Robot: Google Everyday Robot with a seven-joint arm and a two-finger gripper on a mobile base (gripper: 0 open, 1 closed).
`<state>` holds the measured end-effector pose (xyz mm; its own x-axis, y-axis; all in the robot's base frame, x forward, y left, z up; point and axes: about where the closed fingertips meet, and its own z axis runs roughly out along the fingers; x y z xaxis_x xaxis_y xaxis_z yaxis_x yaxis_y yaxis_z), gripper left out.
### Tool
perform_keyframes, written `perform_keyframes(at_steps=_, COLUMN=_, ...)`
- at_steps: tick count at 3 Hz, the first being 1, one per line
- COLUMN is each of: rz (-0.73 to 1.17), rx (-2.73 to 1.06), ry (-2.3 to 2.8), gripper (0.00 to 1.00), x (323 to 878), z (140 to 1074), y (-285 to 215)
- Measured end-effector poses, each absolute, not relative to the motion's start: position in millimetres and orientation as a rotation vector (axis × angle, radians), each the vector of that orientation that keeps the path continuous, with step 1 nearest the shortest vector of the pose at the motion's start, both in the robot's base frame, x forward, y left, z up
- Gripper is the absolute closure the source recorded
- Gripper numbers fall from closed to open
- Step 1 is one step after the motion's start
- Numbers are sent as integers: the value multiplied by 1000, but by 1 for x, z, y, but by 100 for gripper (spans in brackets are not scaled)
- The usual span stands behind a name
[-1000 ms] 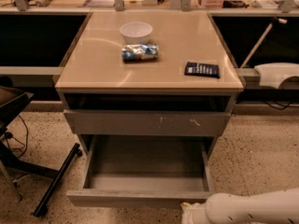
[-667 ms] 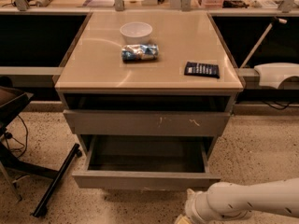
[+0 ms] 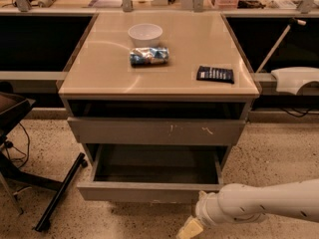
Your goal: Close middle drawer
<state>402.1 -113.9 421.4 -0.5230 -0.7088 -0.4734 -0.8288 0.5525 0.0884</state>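
Note:
The middle drawer [image 3: 149, 191] is a wide grey drawer with a plain front. It stands partly pulled out below the table top, and its grey box interior is open to view. My gripper [image 3: 188, 229] is at the bottom of the camera view, just below and in front of the right part of the drawer front. The white arm [image 3: 269, 205] reaches in from the right. I cannot tell whether the gripper touches the front.
Above the open drawer is a partly open grey drawer with pale scratch marks [image 3: 157, 131]. On the table top [image 3: 99, 78] are a white bowl [image 3: 145, 34], a snack bag [image 3: 149, 56] and a black packet [image 3: 215, 74]. A chair base [image 3: 60, 193] stands at the left. A white object [image 3: 296, 78] is at the right.
The middle drawer has slid inward toward the table since a second ago. My gripper and arm have moved forward and up with the drawer front.

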Motion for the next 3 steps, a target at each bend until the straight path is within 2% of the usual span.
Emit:
perform_keyframes(at_steps=2, rz=310, rx=-1179, ry=2417, gripper=0, x=462, z=463, y=-116)
perform_keyframes(at_steps=3, rz=317, rx=-1229, ry=2393, gripper=0, x=491, z=470, y=-96)
